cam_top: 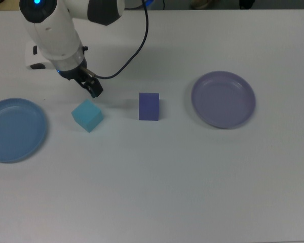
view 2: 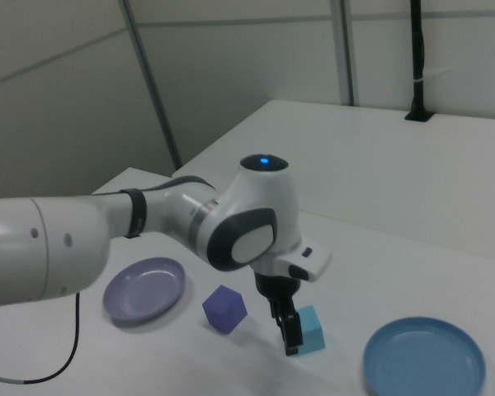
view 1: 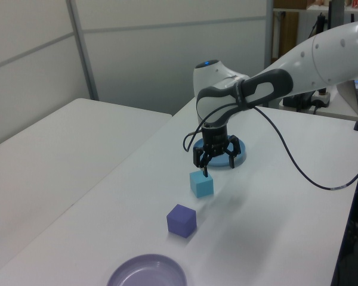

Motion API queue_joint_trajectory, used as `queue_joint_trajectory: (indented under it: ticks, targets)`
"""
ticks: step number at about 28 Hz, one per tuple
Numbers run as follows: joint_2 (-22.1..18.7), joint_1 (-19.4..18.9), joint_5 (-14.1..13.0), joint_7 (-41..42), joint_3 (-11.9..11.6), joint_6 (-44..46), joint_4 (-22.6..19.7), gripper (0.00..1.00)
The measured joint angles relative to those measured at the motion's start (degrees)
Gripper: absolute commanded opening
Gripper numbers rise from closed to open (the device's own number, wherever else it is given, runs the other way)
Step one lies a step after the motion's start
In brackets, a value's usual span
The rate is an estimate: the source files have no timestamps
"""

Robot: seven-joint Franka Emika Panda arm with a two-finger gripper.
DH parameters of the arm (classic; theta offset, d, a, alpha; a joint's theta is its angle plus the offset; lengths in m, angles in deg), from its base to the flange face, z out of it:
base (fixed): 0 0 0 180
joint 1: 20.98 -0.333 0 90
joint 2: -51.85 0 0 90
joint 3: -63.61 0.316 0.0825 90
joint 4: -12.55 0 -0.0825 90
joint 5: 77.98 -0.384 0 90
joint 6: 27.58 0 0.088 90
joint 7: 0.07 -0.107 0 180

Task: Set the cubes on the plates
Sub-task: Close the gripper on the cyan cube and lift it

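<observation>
The light cyan cube [cam_top: 87, 115] rests on the white table [cam_top: 157, 177], between the light blue plate [cam_top: 12, 130] and the blue-violet cube [cam_top: 149, 106]. The lavender plate [cam_top: 223, 98] lies at the top view's right. Both plates hold nothing. My gripper [view 1: 216, 164] hangs open just over the cyan cube [view 1: 201, 183], slightly toward the top view's upper edge. One dark finger [cam_top: 95, 90] shows in the top view; the arm hides the other. In the right view a finger [view 2: 290, 330] reaches down beside the cyan cube [view 2: 311, 330], with the violet cube [view 2: 224, 309] to its left.
The white arm [cam_top: 58, 38] and its black cable [cam_top: 139, 35] cover the table's far left part in the top view. In the left view the violet cube [view 1: 181, 220] and lavender plate [view 1: 147, 271] lie nearer the camera.
</observation>
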Motion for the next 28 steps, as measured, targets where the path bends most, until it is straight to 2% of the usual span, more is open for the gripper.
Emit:
queue_joint_trajectory:
  ticks: [12, 19, 28]
  targets:
    - [3.4, 0.7, 0.0, -1.2, -0.1, -9.5, 0.0, 1.0]
    - [4.0, 0.6, -0.2, -1.2, 0.1, -10.2, 0.4, 1.0]
    - [3.9, 0.3, -2.1, -1.1, 0.7, -10.2, 1.2, 1.0]
